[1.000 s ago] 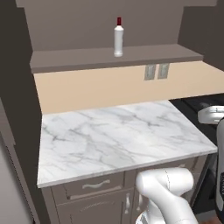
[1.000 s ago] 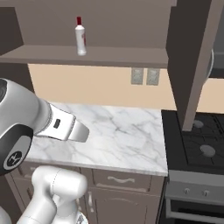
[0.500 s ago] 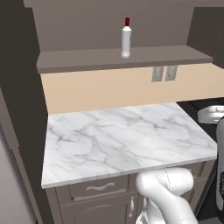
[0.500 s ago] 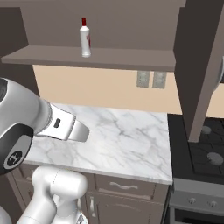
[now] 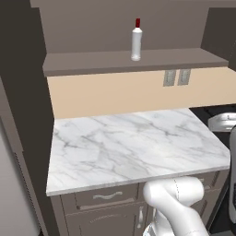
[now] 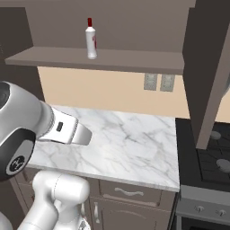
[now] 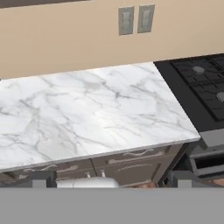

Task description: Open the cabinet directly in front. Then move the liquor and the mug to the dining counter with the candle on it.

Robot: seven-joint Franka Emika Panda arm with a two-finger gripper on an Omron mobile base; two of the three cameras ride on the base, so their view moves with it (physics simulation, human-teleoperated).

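The cabinet [image 5: 133,62] stands open ahead, one door swung out at the right [image 6: 204,72]. On its lowest shelf stands the liquor [image 5: 136,39] [image 6: 91,38], a small white bottle with a red cap, upright and alone. The mug, the dining counter and the candle are out of view. My gripper [image 7: 111,180] is open with nothing between its fingers. It hangs in front of the marble worktop [image 7: 87,113], well below the shelf and far from the bottle. My fingertips [image 7: 42,178] show wide apart at the bottom of the hand view.
A beige backsplash with two outlet plates [image 5: 176,77] runs behind the worktop. A black gas stove [image 6: 213,152] adjoins it on the right. Drawers with silver handles [image 5: 107,196] sit under the worktop edge. My arm's white link [image 6: 67,130] reaches over the left part.
The whole picture has slid a little to the right in both base views, so the base has moved. The bottle stays on its shelf and the gripper stays open.
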